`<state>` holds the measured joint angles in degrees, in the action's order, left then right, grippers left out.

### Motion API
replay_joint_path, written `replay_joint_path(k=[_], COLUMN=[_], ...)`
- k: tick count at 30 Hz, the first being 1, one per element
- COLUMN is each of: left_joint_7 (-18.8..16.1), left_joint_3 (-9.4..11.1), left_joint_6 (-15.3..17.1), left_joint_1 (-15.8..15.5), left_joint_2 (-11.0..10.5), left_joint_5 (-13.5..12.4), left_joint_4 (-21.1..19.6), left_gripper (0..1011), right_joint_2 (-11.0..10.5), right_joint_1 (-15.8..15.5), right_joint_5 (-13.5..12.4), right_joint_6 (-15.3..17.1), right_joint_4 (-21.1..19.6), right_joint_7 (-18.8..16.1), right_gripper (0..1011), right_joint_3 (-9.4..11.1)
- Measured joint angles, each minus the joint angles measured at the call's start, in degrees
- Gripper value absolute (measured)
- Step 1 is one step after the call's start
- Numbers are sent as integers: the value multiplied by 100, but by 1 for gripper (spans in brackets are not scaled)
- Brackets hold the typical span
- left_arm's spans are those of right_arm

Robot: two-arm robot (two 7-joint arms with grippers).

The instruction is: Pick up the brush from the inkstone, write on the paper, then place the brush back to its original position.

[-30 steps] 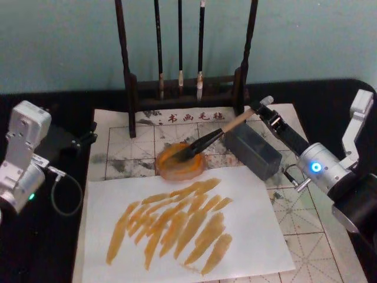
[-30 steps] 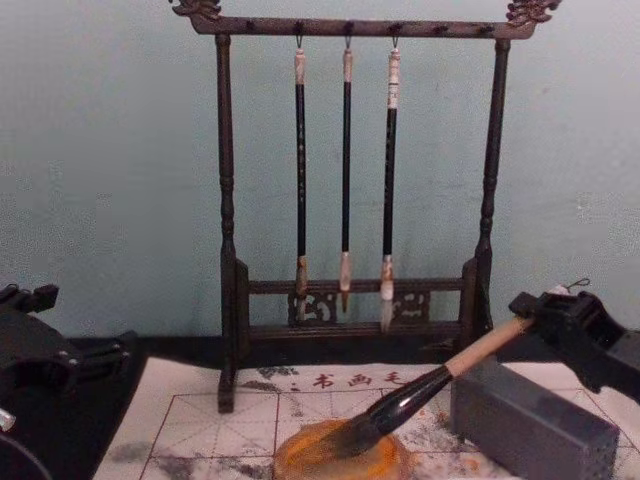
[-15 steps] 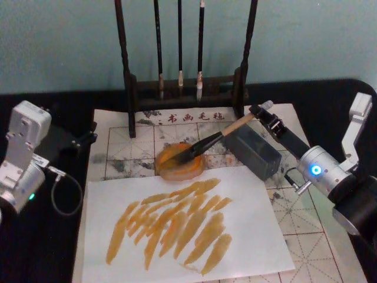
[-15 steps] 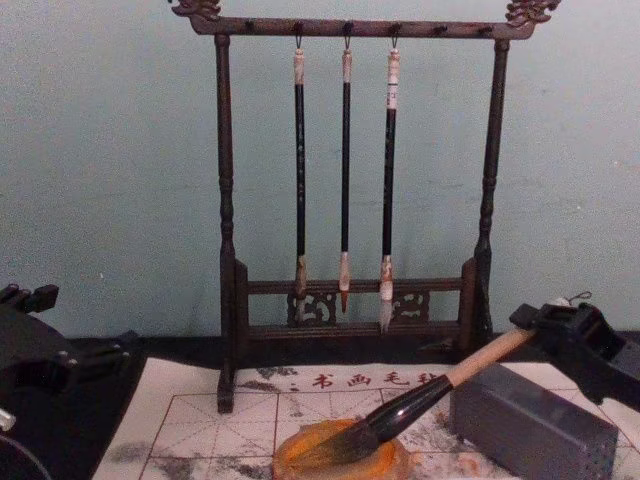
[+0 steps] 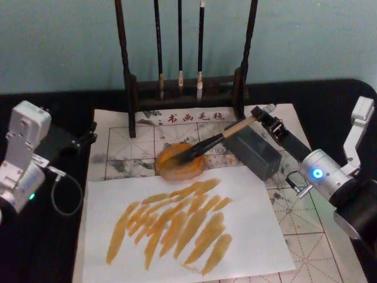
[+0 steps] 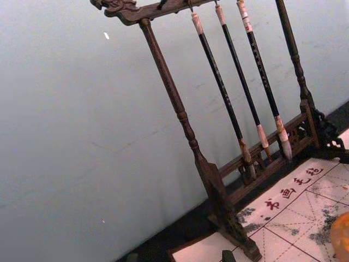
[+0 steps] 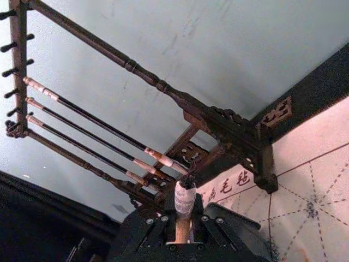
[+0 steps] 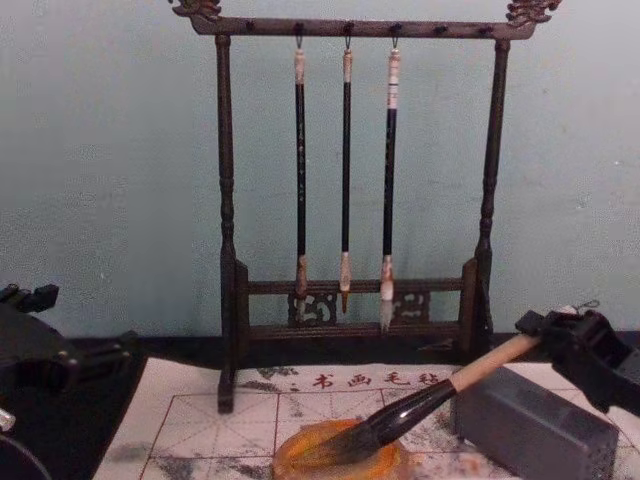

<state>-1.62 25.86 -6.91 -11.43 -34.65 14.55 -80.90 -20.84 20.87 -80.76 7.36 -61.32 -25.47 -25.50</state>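
Glossy brush (image 5: 206,144) lower on round inkstone (image 5: 175,175)

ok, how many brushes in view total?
4. Three thin brushes hang side by side on the rack: left, middle, right. The thick brush is held by the right gripper, bristles on the inkstone. None seem hidden.

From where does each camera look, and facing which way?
Head view: high, looking down on the paper; left gripper left, right gripper right, holding the brush.
Chest view: low, looking forward at the rack; right gripper right.
Left wrist view: faces the rack and wall.
Right wrist view: past its gripper, along the brush, to the rack.
Head and chest share the brush tip in the inkstone.
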Motion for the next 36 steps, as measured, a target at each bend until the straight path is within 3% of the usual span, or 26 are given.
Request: replay_joint_path(k=[36], left_joint_7=[0], left_joint_3=[0], left_joint_6=[0], left_joint_1=[0], left_joint_2=[0], left_joint_5=[0], left_joint_4=[0], left_gripper=[1001], right_joint_2=[1], right_joint_1=[-47], right_joint_5=[-12], right_joint_6=[47], right_joint_4=[-30], right_joint_7=[86], right_gripper=[209], right_joint_3=[51])
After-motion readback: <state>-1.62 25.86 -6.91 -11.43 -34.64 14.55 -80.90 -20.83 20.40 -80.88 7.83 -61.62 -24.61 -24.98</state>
